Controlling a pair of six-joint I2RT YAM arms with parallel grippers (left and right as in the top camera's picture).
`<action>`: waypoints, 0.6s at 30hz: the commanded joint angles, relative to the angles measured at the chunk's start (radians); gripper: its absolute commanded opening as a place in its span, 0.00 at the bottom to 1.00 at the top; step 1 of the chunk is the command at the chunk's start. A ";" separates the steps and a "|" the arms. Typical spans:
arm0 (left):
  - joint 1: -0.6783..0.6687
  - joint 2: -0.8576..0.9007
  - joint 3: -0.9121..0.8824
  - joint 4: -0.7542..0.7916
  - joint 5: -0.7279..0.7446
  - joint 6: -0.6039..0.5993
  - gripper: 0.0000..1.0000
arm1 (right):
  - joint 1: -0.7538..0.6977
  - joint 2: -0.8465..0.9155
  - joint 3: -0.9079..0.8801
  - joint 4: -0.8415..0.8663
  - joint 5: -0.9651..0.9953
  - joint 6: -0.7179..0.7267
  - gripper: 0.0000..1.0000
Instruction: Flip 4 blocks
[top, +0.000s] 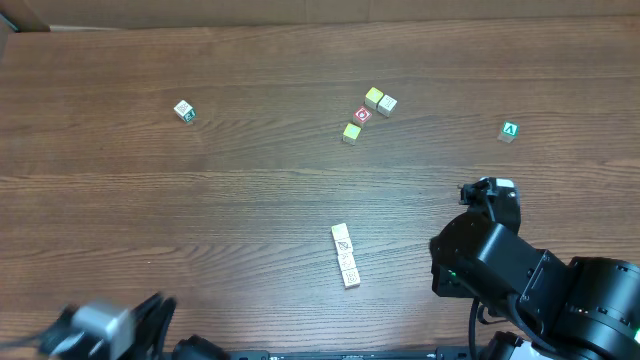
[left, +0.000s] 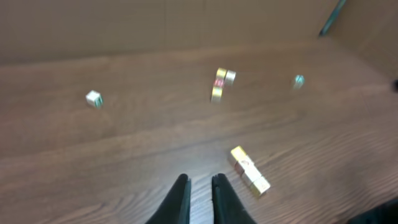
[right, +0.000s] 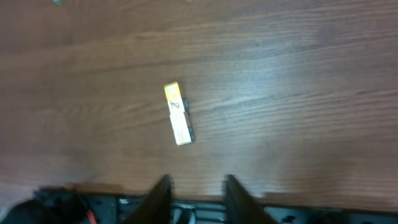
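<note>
The blocks lie end to end in a short row at the middle front of the table, pale faces up. The same row shows ahead and right of my left gripper, with one end yellow. Those fingers stand almost together with only a thin slit and nothing in it. In the right wrist view the row lies well beyond my right gripper. That gripper is open and empty, over the table's front right part. My left arm is blurred at the bottom left, and my right arm is at the bottom right.
A red-faced cube sits among pale and yellow cubes and a yellow-green one at the back middle. A green cube marked A is at the back right. A white and green cube is at the back left.
</note>
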 joint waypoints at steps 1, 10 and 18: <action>-0.007 -0.065 0.080 -0.024 -0.005 -0.009 0.16 | -0.002 -0.006 0.022 0.016 0.034 -0.040 0.64; -0.007 -0.106 0.135 -0.066 -0.005 -0.009 1.00 | -0.002 -0.004 0.022 0.048 0.034 -0.036 1.00; -0.007 -0.106 0.135 -0.161 -0.005 -0.010 1.00 | -0.002 -0.003 0.021 0.048 0.022 -0.037 1.00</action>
